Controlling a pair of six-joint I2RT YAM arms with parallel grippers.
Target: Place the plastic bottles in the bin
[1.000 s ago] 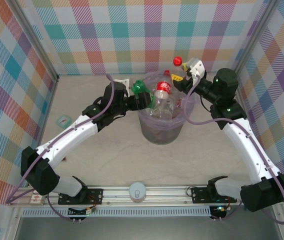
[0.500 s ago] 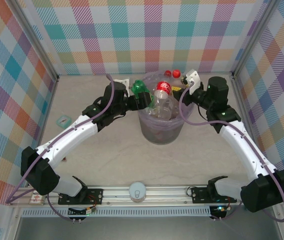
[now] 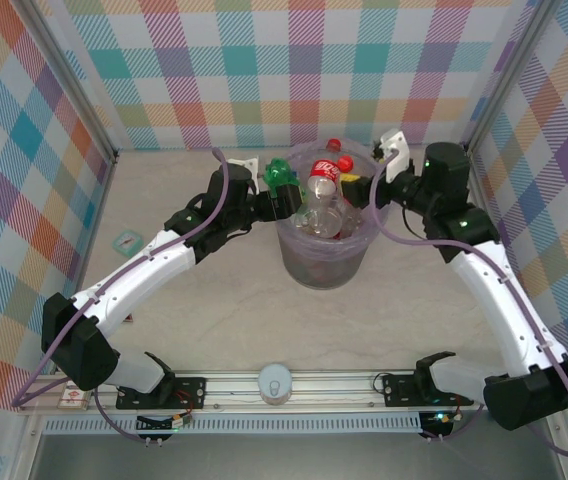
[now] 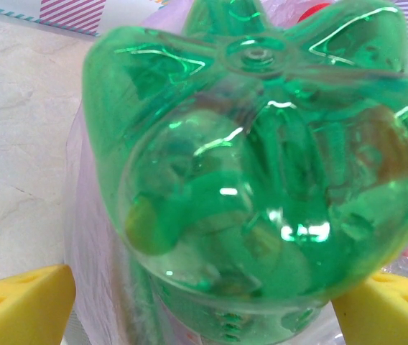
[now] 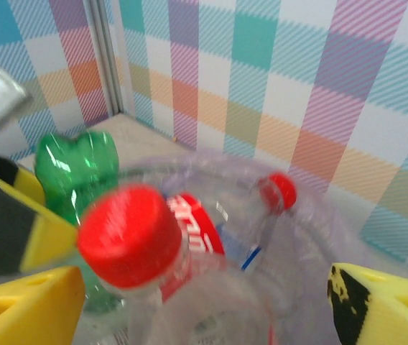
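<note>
The left gripper (image 4: 204,316) is clamped on a green bottle (image 4: 247,180), its yellow pads flanking the bottle low on either side. The bottle's lobed base faces the left wrist camera. From above, this bottle hangs at the left rim of the bin (image 3: 309,270), a round grey bucket with a pale purple liner standing on the counter (image 3: 214,300). It seems to be held there, clear of the counter, so that letting go would drop it inside.

The right gripper (image 5: 204,302) hovers at the bin's right rim with its fingers wide apart and nothing between them. Just below it a clear bottle (image 5: 128,237) with a red cap and red label stands up out of the bin. A second red-capped bottle (image 5: 281,190) leans farther back. The bottles rise above the rim, so the bin looks nearly full and the green one may need a gap.
</note>
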